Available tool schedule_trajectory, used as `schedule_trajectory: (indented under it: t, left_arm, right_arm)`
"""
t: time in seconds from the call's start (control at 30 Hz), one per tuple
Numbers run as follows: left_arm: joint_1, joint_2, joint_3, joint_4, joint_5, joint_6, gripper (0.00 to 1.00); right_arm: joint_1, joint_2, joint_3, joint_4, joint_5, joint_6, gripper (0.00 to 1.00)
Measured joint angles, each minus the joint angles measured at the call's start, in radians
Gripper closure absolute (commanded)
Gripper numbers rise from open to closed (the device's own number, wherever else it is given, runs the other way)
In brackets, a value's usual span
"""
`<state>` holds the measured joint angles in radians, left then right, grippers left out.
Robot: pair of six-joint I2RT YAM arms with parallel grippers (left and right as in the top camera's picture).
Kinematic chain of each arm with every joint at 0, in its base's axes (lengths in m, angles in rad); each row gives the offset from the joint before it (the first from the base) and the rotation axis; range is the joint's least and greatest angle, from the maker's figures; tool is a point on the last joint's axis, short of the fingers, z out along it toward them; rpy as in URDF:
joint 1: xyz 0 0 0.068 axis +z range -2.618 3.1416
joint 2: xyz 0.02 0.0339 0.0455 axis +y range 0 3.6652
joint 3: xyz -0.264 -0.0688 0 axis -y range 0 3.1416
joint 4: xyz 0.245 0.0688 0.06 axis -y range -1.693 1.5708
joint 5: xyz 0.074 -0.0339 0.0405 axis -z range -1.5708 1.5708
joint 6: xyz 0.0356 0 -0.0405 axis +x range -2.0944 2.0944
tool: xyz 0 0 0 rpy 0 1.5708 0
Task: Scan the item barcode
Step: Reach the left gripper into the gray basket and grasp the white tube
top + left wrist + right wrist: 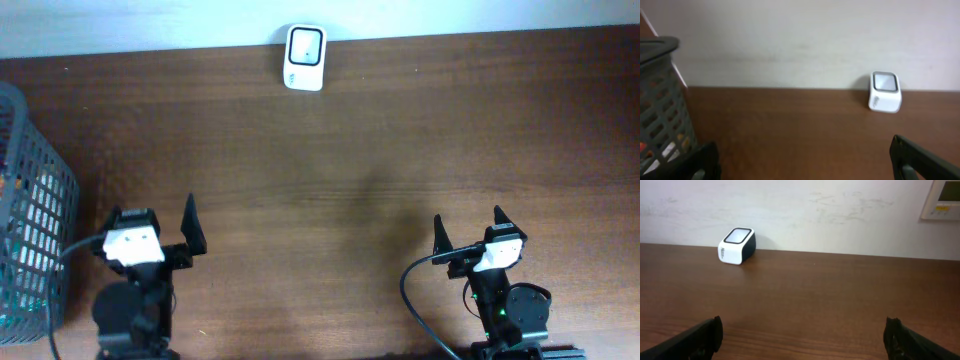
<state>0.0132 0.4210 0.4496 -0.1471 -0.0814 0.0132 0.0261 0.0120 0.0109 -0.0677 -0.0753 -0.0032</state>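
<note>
Far across the table, white scanner, well apart from both arms' jaws, spread wide, empty

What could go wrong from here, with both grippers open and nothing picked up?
Reaching into the mesh basket, the left gripper could catch its side or tip it. The scanner stands far off against the back wall; a long reach may nudge it or miss its window.

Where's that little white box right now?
In the overhead view, the white box sits at the far edge of the table, by the wall, well right of the basket.
</note>
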Motion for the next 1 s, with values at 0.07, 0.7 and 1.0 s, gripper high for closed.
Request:
schedule_trajectory:
  t: [0.07,0.7,1.0]
  left_arm:
    - [0.000,0.073,0.084,-0.050,0.016,0.003,0.01]
    - [0.000,1.092,1.499,-1.051,0.192,0.006,0.01]
    - [0.214,1.097,1.526,-0.896,0.046,-0.101,0.01]
  right_arm:
    - [0.000,0.000,0.000,0.000,0.000,0.000,0.02]
    - [0.001,0.000,0.000,0.000,0.000,0.000,0.02]
    - [0.001,0.000,0.000,0.000,0.000,0.000,0.02]
